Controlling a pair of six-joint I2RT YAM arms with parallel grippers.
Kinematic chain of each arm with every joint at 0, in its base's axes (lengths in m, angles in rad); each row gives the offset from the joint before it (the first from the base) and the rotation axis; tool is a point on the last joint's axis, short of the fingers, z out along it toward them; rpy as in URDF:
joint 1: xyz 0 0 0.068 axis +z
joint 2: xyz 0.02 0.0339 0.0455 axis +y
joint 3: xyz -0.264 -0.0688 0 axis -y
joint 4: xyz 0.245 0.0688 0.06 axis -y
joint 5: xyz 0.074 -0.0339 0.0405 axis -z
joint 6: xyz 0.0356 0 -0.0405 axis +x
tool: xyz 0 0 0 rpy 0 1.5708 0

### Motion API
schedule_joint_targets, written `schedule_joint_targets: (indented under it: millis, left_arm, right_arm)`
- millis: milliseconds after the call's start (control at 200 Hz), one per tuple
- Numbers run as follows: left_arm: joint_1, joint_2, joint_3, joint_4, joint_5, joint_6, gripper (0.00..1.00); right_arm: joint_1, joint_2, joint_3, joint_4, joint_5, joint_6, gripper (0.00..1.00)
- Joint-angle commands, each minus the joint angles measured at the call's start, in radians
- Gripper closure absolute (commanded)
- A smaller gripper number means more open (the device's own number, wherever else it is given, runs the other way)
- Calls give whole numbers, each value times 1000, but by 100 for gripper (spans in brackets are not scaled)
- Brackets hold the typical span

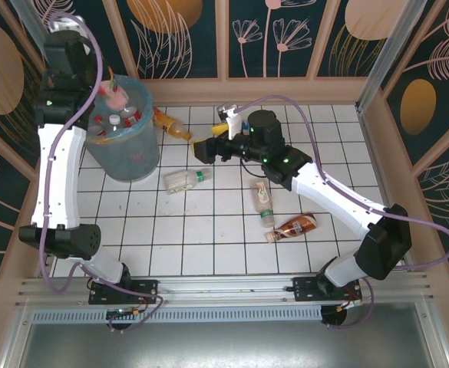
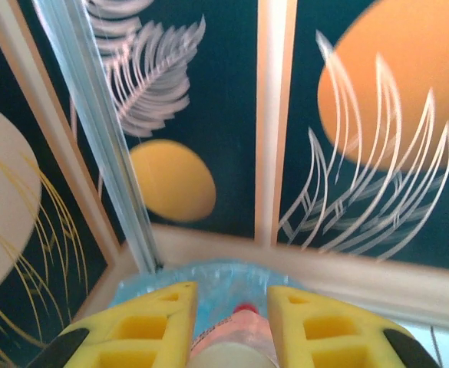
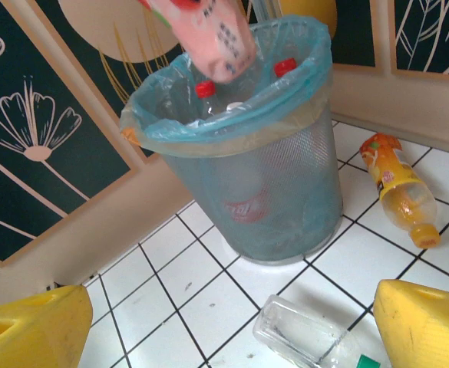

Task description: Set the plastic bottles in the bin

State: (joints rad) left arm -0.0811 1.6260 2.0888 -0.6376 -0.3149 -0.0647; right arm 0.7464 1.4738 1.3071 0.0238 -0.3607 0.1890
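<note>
**A:** Why is the left gripper (image 2: pixel 232 331) so high?

**B:** It's clenched on the pink-labelled bottle (image 3: pixel 207 34), and I'm holding that right above the bin's (image 3: pixel 285 192) mouth. My thinking is that a release from there drops it straight inside. The wrist view shows the blue liner directly under the fingers, so the line-up looks good to me.

**A:** Anything in the bin already?

**B:** Yes, red-capped bottles (image 3: pixel 205 88) standing against the liner.

**A:** And the right gripper (image 3: pixel 232 307)?

**B:** Released, jaws spread wide and aimed at the foot of the bin. The clear bottle (image 3: pixel 305 337) with the green cap lies on its side on the bench (image 1: pixel 209 245) just in front of the bin. It sits well below my two fingers and isn't touched by either. I reckon that's my next pick, with a push down and forward before closing.

**A:** What else is loose?

**B:** The orange bottle (image 3: pixel 397 180) lies on its side just beside the bin, on the right arm's side. A brown-labelled bottle (image 1: pixel 295 226) and another one lie well away from the bin, nearer the right arm's base.
</note>
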Motion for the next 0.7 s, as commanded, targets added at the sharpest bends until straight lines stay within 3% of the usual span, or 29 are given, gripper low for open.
schedule_joint_targets:
  millis: [0,230,455,696]
  left_arm:
    - [1,-32,-106,82,57,19,100]
    - [4,-10,-239,202,95,26,100]
    - [20,-39,-509,379,119,3,100]
    - [41,-33,-592,392,161,-20,100]
  right_arm:
    - [5,7,1,-19,20,-11,5]
    - [5,13,-9,-64,47,-30,5]
    - [5,20,-28,-76,55,-35,5]
    - [6,57,-14,-79,39,-32,6]
